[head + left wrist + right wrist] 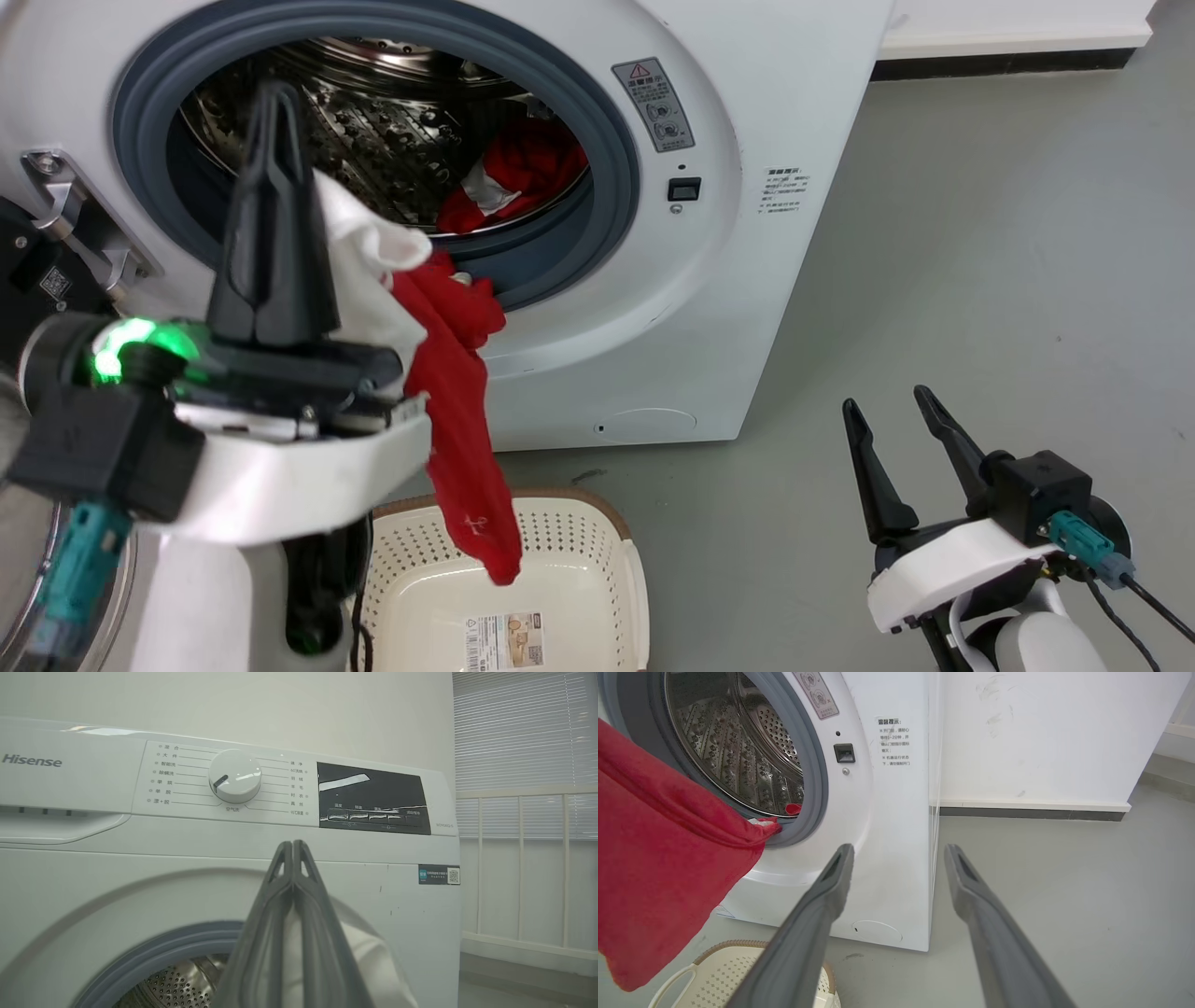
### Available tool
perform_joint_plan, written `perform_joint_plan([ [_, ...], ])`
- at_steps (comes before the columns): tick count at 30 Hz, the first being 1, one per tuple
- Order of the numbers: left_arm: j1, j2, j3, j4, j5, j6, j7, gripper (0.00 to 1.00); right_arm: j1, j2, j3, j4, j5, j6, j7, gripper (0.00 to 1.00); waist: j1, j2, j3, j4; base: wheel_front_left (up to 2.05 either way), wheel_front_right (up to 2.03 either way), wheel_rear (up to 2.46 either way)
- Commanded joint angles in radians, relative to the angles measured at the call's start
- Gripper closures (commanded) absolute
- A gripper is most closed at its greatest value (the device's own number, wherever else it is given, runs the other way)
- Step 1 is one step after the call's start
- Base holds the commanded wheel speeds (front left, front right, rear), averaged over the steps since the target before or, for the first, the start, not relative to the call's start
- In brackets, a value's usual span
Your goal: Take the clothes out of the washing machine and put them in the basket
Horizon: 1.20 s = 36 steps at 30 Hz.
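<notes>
1. Left gripper (271, 93): fingers pressed together on the white part of a red-and-white garment (453, 392), raised in front of the washing machine (803, 112) porthole. The red length hangs past the porthole's lower lip, its tail dangling over the basket (571, 537), which sits on the floor (980, 280) at the machine's foot.
2. Right gripper (885, 401): fingers spread wide, holding nothing, low and off the machine's right corner.
3. A second garment (523, 177) lies inside the drum (373, 140), lower right of the opening.
4. Risks, as I judge them: the hold is on one white fold, so the weight of the hanging red part may pull it free. The cloth passes close to the grey door seal (611, 187) and could drag there if I draw away carelessly. Releasing too near the machine may drape it over the basket's rim.
5. In the way: the door hinge (65, 201) at the porthole's left sits close to my left arm, so a leftward swing could strike it.
</notes>
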Motion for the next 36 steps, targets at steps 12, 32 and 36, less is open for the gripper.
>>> perform_joint_plan([
  [12, 0.247, -0.024, -0.096, -0.128, -0.019, 0.041, 0.092, 1.00, -0.016, 0.000, 0.008, -0.010, 0.002, 0.000, -0.002, 0.00, 0.0001, 0.0000, 0.022, 0.024, 0.00, 0.00, 0.00],
  [32, 0.380, -0.049, -0.094, 0.445, -0.141, 0.070, 0.019, 1.00, -0.070, 0.000, 0.023, -0.020, -0.001, 0.000, -0.006, 0.00, 0.0001, 0.0000, 0.169, 0.027, 0.00, 0.00, 0.00],
  [36, 0.278, -0.051, -0.072, 0.663, -0.168, 0.053, -0.030, 1.00, -0.094, 0.000, 0.034, -0.024, -0.010, 0.000, -0.002, 0.00, 0.0001, 0.0000, 0.233, 0.015, 0.00, 0.00, 0.00],
])
